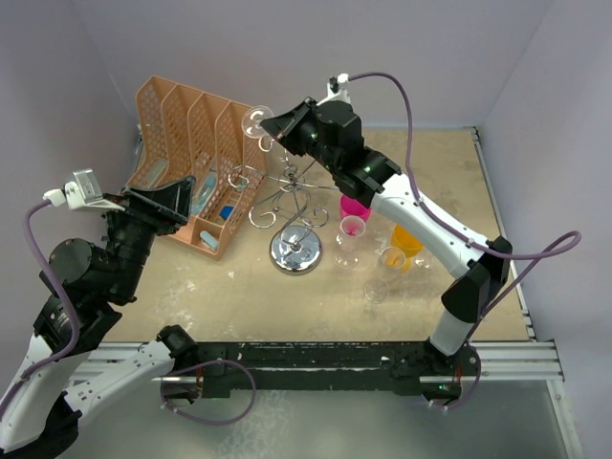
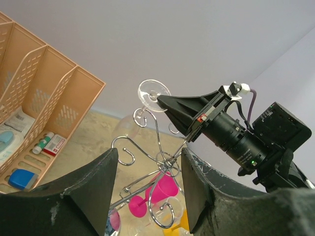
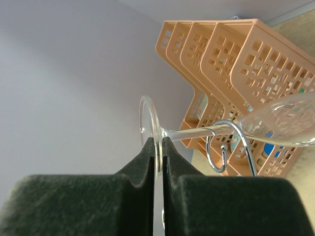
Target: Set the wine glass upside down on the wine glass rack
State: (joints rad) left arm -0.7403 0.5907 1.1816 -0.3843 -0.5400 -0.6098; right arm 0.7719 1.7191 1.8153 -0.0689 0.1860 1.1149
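One wine glass point(image 3: 192, 132), foot nipped by right gripper point(image 3: 156, 143).
Clamps foot edge-on, with stem against a top curl of the wine glass rack point(image 1: 295, 206); left gripper point(image 2: 150, 153) agape, well apart.

— Can you read any writing from where you are?
— No, not a word. My left wrist camera shows a small red-and-white carton point(image 2: 55, 144) lying in the orange perforated plastic file organizer point(image 2: 74, 93), but its markings are too small to make out.
— Any numbers or brands elsewhere?
— None that I can read.
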